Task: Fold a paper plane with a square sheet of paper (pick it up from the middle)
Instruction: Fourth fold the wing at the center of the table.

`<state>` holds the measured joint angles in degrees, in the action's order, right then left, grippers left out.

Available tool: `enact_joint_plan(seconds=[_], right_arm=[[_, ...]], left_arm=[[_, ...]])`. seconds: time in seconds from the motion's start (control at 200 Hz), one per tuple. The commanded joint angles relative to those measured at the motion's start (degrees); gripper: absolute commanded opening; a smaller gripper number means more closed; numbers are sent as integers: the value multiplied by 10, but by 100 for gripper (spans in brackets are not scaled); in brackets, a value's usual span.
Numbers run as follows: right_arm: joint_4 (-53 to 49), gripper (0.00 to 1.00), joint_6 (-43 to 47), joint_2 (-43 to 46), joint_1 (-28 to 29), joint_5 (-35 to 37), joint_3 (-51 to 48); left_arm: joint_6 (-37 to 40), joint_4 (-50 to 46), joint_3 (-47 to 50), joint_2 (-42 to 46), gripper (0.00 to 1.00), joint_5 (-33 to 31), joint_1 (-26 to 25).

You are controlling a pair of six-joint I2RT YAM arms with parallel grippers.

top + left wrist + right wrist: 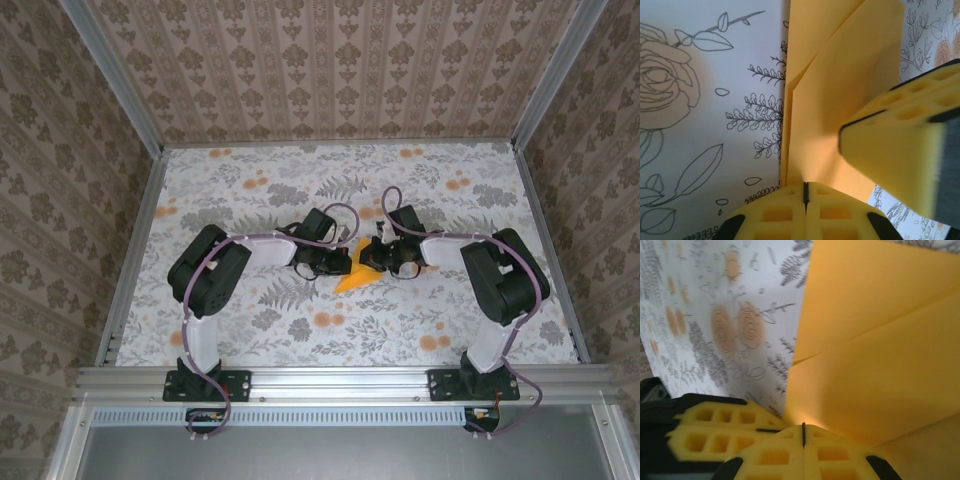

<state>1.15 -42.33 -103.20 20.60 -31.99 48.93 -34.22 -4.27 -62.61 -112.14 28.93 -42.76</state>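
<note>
The orange-yellow sheet of paper [352,277] lies on the floral cloth at the table's middle, folded into overlapping layers with a point toward the near left. My left gripper [336,262] is shut, its tips set on the paper's left part [840,90]. Facing it from the right, my right gripper [373,258] is also shut, its tips on the paper [880,340]. In the left wrist view my left gripper [805,192] meets the sheet, with the right gripper's fingers [900,150] close by. In the right wrist view my right gripper [803,432] sits beside the left fingers [715,435]. Diagonal fold lines cross the paper.
The floral cloth [250,190] covers the table, which is bounded by metal rails [130,250] at the sides and patterned walls behind. Both arms bend inward from their bases [205,383] at the near edge, leaving open cloth at the back and the sides.
</note>
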Motion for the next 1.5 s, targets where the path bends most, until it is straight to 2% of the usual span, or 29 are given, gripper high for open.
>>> enact_joint_plan(seconds=[0.0,0.3,0.45,0.56,0.85,1.19,1.495], right_arm=[[0,5,-17,-25,3,1,6],[-21,4,-14,-38,2,49,-19],[-29,4,-9,-40,2,54,-20],[-33,4,-8,-40,2,55,-19],[-43,4,-5,-44,1,55,-18],[-50,4,-2,-49,2,56,-16],[-55,4,0,-55,1,60,-15]], left_arm=[[15,-79,29,-25,0,-37,-9],[4,-63,12,33,0,-11,-7],[-44,-21,23,82,17,10,-8],[-89,24,49,95,21,30,-12],[-136,55,71,80,22,28,-24],[-133,34,85,67,20,-10,-22],[-137,38,101,64,19,0,-24]])
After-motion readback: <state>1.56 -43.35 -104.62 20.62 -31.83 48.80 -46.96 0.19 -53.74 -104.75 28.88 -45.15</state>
